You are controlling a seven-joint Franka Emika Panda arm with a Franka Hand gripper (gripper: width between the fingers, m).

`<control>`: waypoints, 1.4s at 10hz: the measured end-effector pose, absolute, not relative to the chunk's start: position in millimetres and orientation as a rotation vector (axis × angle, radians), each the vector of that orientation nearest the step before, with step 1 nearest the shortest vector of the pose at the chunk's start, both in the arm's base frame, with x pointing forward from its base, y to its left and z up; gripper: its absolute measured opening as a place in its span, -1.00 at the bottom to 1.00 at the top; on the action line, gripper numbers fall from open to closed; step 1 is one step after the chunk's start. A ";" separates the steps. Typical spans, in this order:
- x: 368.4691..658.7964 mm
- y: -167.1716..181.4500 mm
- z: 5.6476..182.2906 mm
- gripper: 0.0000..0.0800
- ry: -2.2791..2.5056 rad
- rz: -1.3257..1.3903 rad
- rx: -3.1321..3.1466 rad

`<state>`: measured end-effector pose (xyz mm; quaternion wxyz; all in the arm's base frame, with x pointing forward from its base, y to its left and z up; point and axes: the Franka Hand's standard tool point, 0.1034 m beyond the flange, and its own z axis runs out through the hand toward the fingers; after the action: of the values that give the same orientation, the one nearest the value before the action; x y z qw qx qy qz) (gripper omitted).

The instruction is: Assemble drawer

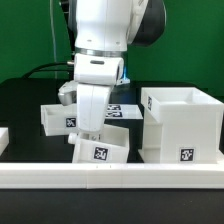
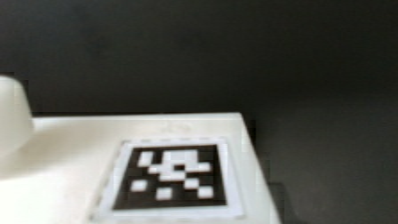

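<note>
presently the step in hand concerns one small tray (image 1: 100,148) of the drawer. it sits tilted, one corner low, directly under the fingers (image 1: 89,130), just behind the long white rail (image 1: 150,176) and just beside the large case (image 1: 185,125) on the exterior view's right. state of the fingers: nearly closed, most likely on the tray's wall. the hand's body leaves only their tips in sight in the exterior view, and the wrist view gives a blurred white face with a tag (image 2: 175,175) at close range. the tilt also suggests the tray is held by one wall.

the second tray (image 1: 58,116) lies flat farther back, toward the exterior view's left, apart from the first. the case stands with its open side upward.

judgement: the task is at an early stage, with neither tray in the case. the next move calls for levelling the tilted tray, squaring it to the case opening and feeding it in without catching a wall — little slack is to be expected.

surface: matte black tabletop (image 1: 25,105), level and non-reflective. room: plain green backdrop (image 1: 20,40) behind the rig — nothing further legible.
</note>
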<state>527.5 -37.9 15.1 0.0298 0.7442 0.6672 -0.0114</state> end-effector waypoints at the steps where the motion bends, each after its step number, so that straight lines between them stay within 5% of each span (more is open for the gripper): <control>1: 528.0 -34.0 15.2 -0.90 2.065 -0.032 2.289; 4: 525.4 -62.0 15.0 -0.90 2.143 0.024 2.274; 14: 525.9 -52.4 13.8 -0.90 2.158 0.038 2.283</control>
<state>525.9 -52.4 13.8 -0.0001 0.7267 0.6868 0.0121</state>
